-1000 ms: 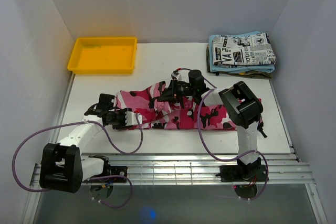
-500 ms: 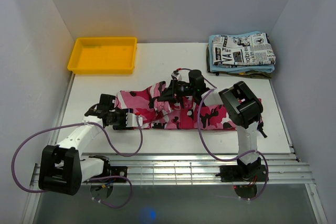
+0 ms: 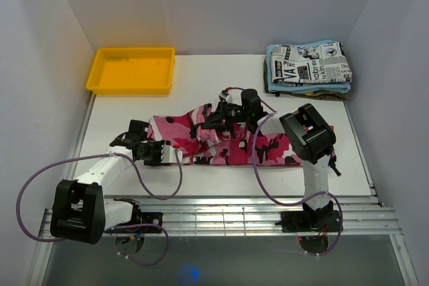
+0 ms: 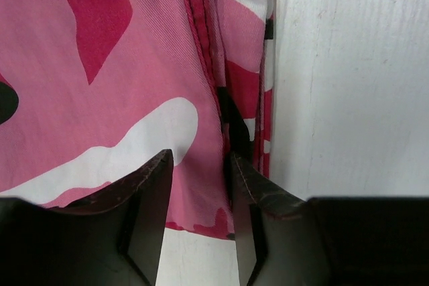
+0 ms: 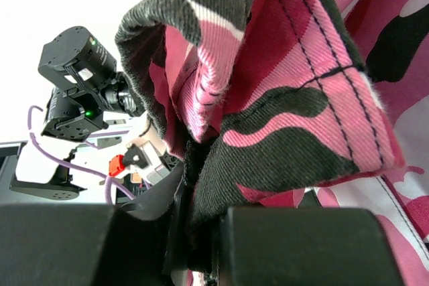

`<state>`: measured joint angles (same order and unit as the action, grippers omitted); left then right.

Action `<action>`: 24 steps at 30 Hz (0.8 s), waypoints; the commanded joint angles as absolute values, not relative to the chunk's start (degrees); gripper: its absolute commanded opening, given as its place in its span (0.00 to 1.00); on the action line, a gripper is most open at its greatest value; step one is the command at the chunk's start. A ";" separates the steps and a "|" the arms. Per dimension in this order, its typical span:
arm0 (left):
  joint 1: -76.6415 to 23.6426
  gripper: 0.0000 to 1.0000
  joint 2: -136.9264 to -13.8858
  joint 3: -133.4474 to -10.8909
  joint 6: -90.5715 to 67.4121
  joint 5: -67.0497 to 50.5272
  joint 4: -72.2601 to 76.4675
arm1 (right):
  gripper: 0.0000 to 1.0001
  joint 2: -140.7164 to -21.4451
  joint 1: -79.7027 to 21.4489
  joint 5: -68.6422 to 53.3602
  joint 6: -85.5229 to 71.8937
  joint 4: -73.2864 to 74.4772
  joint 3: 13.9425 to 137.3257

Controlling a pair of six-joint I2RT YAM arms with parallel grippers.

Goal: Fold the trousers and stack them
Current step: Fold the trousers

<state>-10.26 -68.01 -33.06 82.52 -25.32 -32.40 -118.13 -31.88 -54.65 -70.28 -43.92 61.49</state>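
Roughly at the middle of the desk, the trousers lie stretched from left to right as a long band of pink, magenta, white and black camouflage. Part of their far edge is gathered and raised off the desk by the right hand. In the right wrist view that hand is clamped on a thick bunched fold, which stands up above its fingers with stitched seams showing. At the band's left end sits the left hand, low against the cloth. In the left wrist view its fingers are set a narrow gap apart, straddling the hem and a seam beside bare white desk. Cloth fills that gap, but I cannot tell whether the pads press on it. Further out, a yellow tray rests at the far left corner. At the far right corner, well apart from the trousers, a folded newspaper-print garment lies on top of a light blue cloth.
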 commanded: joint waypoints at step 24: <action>-9.76 0.00 -50.72 -24.52 80.42 -20.57 -35.25 | 0.08 -112.77 -30.41 -56.78 -57.75 -32.98 57.83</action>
<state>-10.20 -52.01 -26.20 81.17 -21.10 -33.50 -116.90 -30.74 -56.29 -63.00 -37.69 58.92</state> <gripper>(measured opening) 0.028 0.147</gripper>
